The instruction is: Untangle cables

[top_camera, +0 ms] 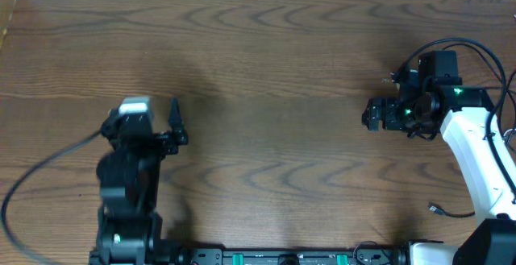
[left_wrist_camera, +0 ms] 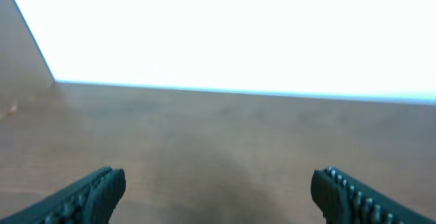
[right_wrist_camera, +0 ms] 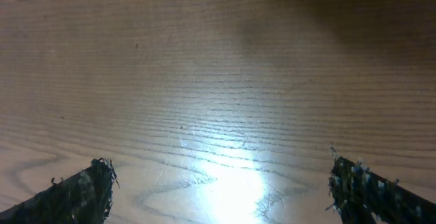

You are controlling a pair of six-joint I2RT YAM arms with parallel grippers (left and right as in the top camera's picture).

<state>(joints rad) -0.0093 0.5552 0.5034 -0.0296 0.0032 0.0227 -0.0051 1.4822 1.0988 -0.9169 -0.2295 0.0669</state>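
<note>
Remote desk, cable job: both arms stand over the wooden worktop [top_camera: 266,64] as I get ready to untangle cables. The left hand [left_wrist_camera: 219,183] points toward the far edge, fingers wide apart and holding nothing. The right hand [right_wrist_camera: 221,176] faces the wood, fingers equally spread and also empty.

No tangle shows in either wrist view, and I see no white cord anywhere. The only candidate I can find is a thin black cord [top_camera: 450,213] with a small plug end. It lies near the base of the right arm [top_camera: 484,168], at the near right corner. I cannot tell whether it belongs to the job or to the rig.

My judgement is that the step in hand is finding the cables. I would turn the right wrist camera toward that cord first. Then I would come down with fingers spread on a free stretch away from the plug, clear of the arm itself.
</note>
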